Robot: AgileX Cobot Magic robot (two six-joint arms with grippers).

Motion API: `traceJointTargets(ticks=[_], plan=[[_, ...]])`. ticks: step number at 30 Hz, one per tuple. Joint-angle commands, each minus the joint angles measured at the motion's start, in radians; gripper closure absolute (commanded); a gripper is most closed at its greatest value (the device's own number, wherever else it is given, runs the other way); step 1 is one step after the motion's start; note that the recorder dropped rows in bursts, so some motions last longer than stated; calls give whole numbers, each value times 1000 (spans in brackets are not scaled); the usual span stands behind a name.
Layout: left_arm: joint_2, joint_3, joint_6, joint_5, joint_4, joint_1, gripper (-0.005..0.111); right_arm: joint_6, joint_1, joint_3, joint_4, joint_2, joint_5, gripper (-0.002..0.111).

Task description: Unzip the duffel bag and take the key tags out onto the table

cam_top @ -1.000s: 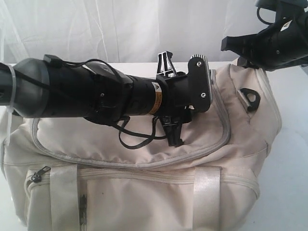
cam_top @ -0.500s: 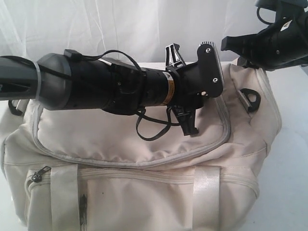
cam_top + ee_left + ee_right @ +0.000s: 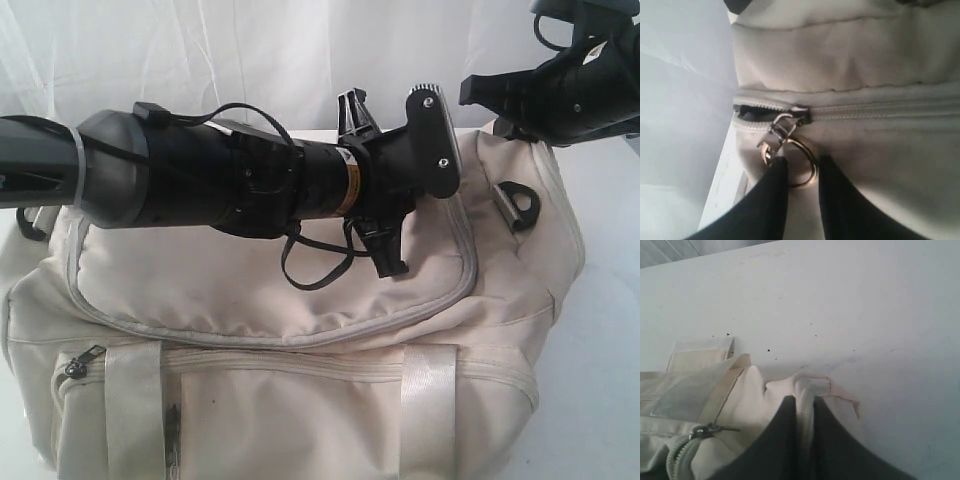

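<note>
The cream-white duffel bag [image 3: 300, 400] fills the lower exterior view on the white table [image 3: 610, 300]. My left gripper [image 3: 372, 185] reaches across the bag's top. In the left wrist view its fingers [image 3: 775, 175] stand apart on either side of the metal pull ring [image 3: 813, 170] hanging from the grey zipper slider [image 3: 790, 120]. A short dark gap [image 3: 751, 113] shows behind the slider. My right gripper [image 3: 492, 98] is at the bag's far right end, shut on a fold of bag fabric [image 3: 812, 385]. The key tags are hidden.
A black D-ring [image 3: 520, 205] sits on the bag's right end. On the front are a side-pocket zipper pull [image 3: 80, 365] and two webbing straps [image 3: 430, 400]. A strap end [image 3: 700, 352] lies on the speckled table [image 3: 865, 315]. A white curtain [image 3: 200, 60] hangs behind.
My left arm moved right and a little up and rolled slightly, then held almost still for the last half second. The right arm has not moved.
</note>
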Motion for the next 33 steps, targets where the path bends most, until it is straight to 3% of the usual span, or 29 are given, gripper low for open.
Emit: traceJointTargets(ticks=[1,20,29,33], plan=[[-1,-5,-2,41,3,-7,79,-3,-10,-12,-12,-27,-103,108],[-69,-5,-6,45,3,-7,93,-3,-10,-12,-12,-27,-105,108],[-104,-5,-63,30,3,-7,99,-3,-10,-12,-12,-27,-110,108],[-134,-5,-175,-4,3,-7,99,-3,-10,-12,-12,-27,-110,108]])
